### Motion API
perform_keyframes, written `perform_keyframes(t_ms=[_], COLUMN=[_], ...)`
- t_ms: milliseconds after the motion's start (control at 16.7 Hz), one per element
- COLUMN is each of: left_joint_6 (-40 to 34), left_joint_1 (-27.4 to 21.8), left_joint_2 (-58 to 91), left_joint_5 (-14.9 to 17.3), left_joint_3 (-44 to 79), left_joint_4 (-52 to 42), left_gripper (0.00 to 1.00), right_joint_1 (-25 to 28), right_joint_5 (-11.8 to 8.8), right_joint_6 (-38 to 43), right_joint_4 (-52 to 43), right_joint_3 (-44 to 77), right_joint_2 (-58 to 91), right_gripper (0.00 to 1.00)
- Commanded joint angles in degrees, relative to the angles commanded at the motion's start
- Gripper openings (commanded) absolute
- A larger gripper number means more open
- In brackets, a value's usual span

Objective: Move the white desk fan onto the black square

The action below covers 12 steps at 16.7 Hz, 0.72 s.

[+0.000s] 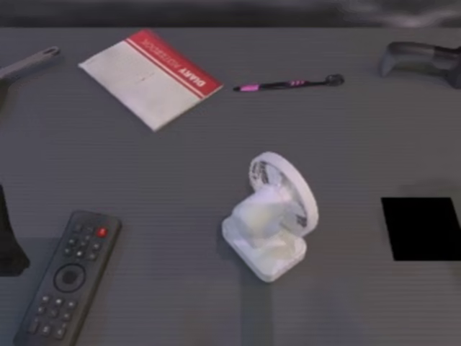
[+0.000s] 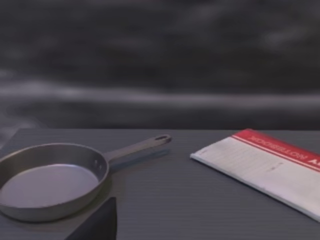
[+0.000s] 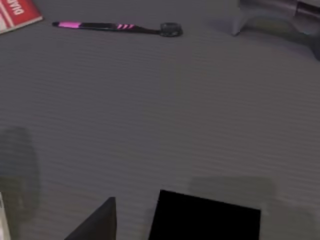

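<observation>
The white desk fan (image 1: 270, 223) stands near the table's middle, its round grilled head tilted up over the rounded-square base. The black square (image 1: 423, 228) lies flat at the table's right edge, well apart from the fan; it also shows in the right wrist view (image 3: 205, 220). A dark tip of my right gripper (image 3: 97, 224) pokes into that view just beside the square; the right arm is outside the top view. My left arm (image 1: 9, 245) is parked at the left edge, and a dark tip of my left gripper (image 2: 100, 225) shows over bare table. Neither gripper touches the fan.
A black remote (image 1: 68, 277) lies at the front left. A red-and-white notebook (image 1: 151, 76) and a pink-and-black toothbrush (image 1: 288, 84) lie at the back. A frying pan (image 2: 50, 180) sits at the far back left, a grey tool (image 1: 421, 58) at the back right.
</observation>
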Motion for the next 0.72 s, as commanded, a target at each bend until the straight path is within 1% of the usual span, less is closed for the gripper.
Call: perform_keyframes(t_ms=[480,720], left_joint_6=[0.0,0.0], left_joint_1=[0.0,0.0], left_joint_2=[0.0,0.0], left_joint_5=[0.0,0.0], left_joint_3=[0.0,0.0], left_joint_4=[0.0,0.0], left_gripper=[1.00,1.00], right_joint_1=[15.0,21.2], right_joint_5=[0.2,0.2], right_joint_6=[1.0,1.4], right_joint_4=[-35.3,-49.3], right_joint_3=[50.2,70.8], right_joint_2=[51.0,71.5], right_gripper=[1.00,1.00])
